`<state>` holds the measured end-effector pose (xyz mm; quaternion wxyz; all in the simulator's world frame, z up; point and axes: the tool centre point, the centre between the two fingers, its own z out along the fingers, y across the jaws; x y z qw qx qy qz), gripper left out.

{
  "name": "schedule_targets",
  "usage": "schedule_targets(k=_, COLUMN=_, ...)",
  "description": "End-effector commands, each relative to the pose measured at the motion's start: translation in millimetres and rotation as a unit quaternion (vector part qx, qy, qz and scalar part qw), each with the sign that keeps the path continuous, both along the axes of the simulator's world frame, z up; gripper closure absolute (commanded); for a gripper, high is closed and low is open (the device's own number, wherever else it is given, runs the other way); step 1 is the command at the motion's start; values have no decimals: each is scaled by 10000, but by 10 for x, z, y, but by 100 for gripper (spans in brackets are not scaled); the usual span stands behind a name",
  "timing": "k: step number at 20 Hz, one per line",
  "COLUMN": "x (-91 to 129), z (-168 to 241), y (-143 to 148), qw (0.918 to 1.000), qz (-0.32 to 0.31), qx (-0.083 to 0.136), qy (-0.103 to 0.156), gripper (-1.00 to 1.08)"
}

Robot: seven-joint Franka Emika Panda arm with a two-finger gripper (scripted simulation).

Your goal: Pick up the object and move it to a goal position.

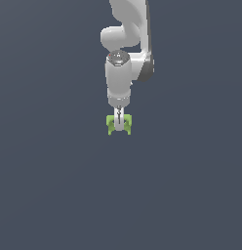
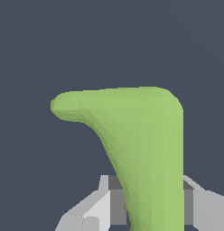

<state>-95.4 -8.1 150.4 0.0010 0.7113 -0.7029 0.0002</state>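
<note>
The lime-green object (image 1: 111, 124) sits in my white gripper (image 1: 119, 126) near the middle of the exterior view, its green corners sticking out on both sides of the fingers. The gripper points straight down and is shut on the object. In the wrist view the object (image 2: 141, 140) fills the centre as a large green curved piece with one stubby prong pointing sideways, and grey-white fingers (image 2: 93, 212) show on either side of it. The central hole is hidden. I cannot tell whether the object touches the floor.
A plain dark grey-blue surface (image 1: 54, 185) fills both views. The white arm (image 1: 125, 44) rises out of the exterior view above the gripper. No other objects or markers show.
</note>
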Motion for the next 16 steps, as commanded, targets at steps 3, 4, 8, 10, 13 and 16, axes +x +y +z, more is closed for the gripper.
schedule_targets(k=3, x=-9, z=381, y=193, qw=10000, qz=-2, qx=-9, qy=-5, gripper=108)
schedule_targets(k=4, x=-12, z=479, y=243, qw=10000, qz=-4, qx=-13, qy=-6, gripper=108)
schedule_targets(k=8, x=-20, z=887, y=452, qw=10000, qz=-6, qx=-19, qy=-7, gripper=108)
schedule_targets(k=10, x=-24, z=1089, y=557, qw=10000, qz=-7, qx=-21, qy=-8, gripper=108)
schedule_targets(k=13, x=-29, z=1390, y=714, qw=10000, qz=-8, qx=-23, qy=-9, gripper=108)
schedule_targets(k=16, x=-32, z=1690, y=874, qw=10000, qz=-6, qx=-20, qy=-9, gripper=108)
